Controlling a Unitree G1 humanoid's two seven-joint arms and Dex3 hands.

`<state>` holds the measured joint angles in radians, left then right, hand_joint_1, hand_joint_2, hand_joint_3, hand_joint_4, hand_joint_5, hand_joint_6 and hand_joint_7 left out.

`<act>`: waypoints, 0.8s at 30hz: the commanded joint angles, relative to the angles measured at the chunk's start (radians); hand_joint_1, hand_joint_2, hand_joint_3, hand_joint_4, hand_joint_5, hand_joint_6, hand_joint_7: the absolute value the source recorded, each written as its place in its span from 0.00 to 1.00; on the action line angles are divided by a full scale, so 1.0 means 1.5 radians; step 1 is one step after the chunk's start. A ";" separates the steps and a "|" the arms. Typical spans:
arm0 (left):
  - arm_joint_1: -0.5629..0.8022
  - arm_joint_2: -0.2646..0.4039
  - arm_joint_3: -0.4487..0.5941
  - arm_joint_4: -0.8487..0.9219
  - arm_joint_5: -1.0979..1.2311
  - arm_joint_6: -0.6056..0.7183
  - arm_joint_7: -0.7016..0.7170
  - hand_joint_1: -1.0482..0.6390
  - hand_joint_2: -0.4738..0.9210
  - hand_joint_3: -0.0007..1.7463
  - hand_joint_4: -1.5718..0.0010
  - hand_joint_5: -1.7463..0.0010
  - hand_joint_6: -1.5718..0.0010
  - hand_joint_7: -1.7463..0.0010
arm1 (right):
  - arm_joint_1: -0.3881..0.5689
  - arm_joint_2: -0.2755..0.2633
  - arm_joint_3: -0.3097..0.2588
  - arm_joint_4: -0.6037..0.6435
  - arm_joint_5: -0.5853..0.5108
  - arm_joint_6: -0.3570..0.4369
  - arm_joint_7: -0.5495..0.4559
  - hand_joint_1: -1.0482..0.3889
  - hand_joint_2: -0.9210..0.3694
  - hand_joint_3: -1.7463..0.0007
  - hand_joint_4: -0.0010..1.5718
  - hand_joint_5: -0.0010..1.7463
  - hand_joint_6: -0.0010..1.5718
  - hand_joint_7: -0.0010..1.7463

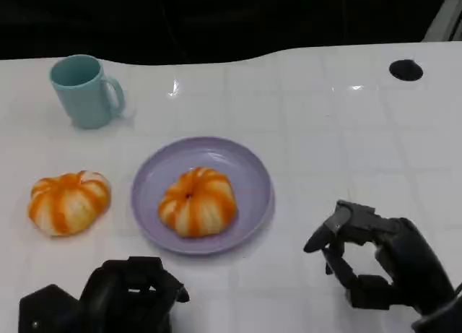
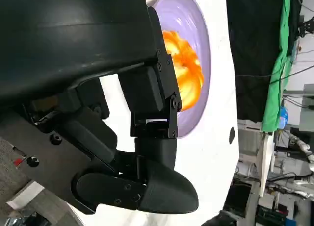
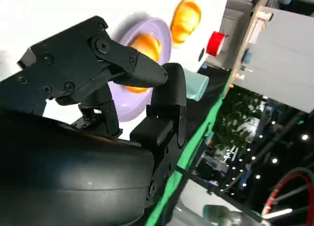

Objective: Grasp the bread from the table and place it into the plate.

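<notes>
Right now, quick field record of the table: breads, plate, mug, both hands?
bread on plate: one orange-and-white striped bread lying in the purple plate
bread on table: second striped bread on the white table, apart from the plate, on the robot's left of it
mug: light blue mug, upright, beyond the loose bread
left hand: left hand near table edge, fingers curled in, holds nothing
right hand: right hand on the plate's right, fingers nearly closed, holds nothing

White table (image 1: pixel 346 131); black backdrop (image 1: pixel 216 15); green curtain (image 2: pixel 279 64).
</notes>
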<state>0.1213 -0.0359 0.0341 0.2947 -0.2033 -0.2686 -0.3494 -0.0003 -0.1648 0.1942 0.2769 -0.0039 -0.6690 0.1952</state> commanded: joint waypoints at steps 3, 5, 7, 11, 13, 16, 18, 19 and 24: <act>0.000 0.009 0.004 0.001 -0.002 0.002 0.001 0.00 0.79 0.29 0.00 0.30 0.08 0.59 | 0.061 -0.005 -0.026 -0.050 0.030 0.048 0.028 0.46 0.25 0.42 0.52 1.00 0.50 0.82; 0.001 0.009 0.004 -0.003 -0.002 0.007 0.003 0.00 0.79 0.29 0.00 0.30 0.08 0.59 | 0.085 0.005 -0.031 -0.069 0.032 0.069 0.022 0.46 0.25 0.43 0.53 1.00 0.49 0.83; 0.002 0.009 0.004 -0.004 -0.002 0.007 0.003 0.00 0.78 0.29 0.00 0.30 0.07 0.59 | 0.100 0.011 -0.033 -0.085 0.036 0.086 0.023 0.44 0.24 0.44 0.54 1.00 0.48 0.85; 0.005 0.008 0.004 -0.008 -0.002 0.008 0.004 0.00 0.78 0.29 0.00 0.30 0.07 0.59 | 0.124 0.021 -0.038 -0.112 0.050 0.117 0.029 0.43 0.22 0.46 0.54 1.00 0.47 0.86; 0.006 0.009 0.005 -0.010 -0.001 0.006 0.004 0.00 0.79 0.30 0.00 0.30 0.07 0.59 | 0.134 0.025 -0.039 -0.125 0.055 0.132 0.031 0.44 0.21 0.48 0.52 1.00 0.49 0.80; 0.008 0.010 0.006 -0.014 -0.003 0.012 0.004 0.00 0.79 0.30 0.00 0.29 0.07 0.59 | 0.139 0.034 -0.042 -0.129 0.057 0.141 0.034 0.46 0.21 0.48 0.52 0.98 0.53 0.74; 0.008 0.012 0.006 -0.014 -0.003 0.013 0.003 0.00 0.78 0.31 0.00 0.29 0.07 0.59 | 0.139 0.042 -0.044 -0.123 0.062 0.144 0.034 0.46 0.21 0.48 0.52 0.97 0.54 0.73; 0.007 0.012 0.007 -0.013 -0.004 0.012 0.002 0.00 0.78 0.31 0.00 0.29 0.07 0.59 | 0.138 0.047 -0.046 -0.117 0.064 0.143 0.034 0.45 0.21 0.48 0.52 0.97 0.54 0.73; 0.004 0.012 0.009 -0.004 -0.005 0.004 -0.001 0.00 0.78 0.31 0.00 0.29 0.08 0.59 | 0.128 0.059 -0.053 -0.093 0.058 0.130 0.032 0.43 0.19 0.50 0.51 0.99 0.53 0.75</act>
<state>0.1247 -0.0330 0.0394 0.2836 -0.2049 -0.2564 -0.3495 0.1974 -0.0761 0.1331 0.1172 0.0762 -0.4631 0.2458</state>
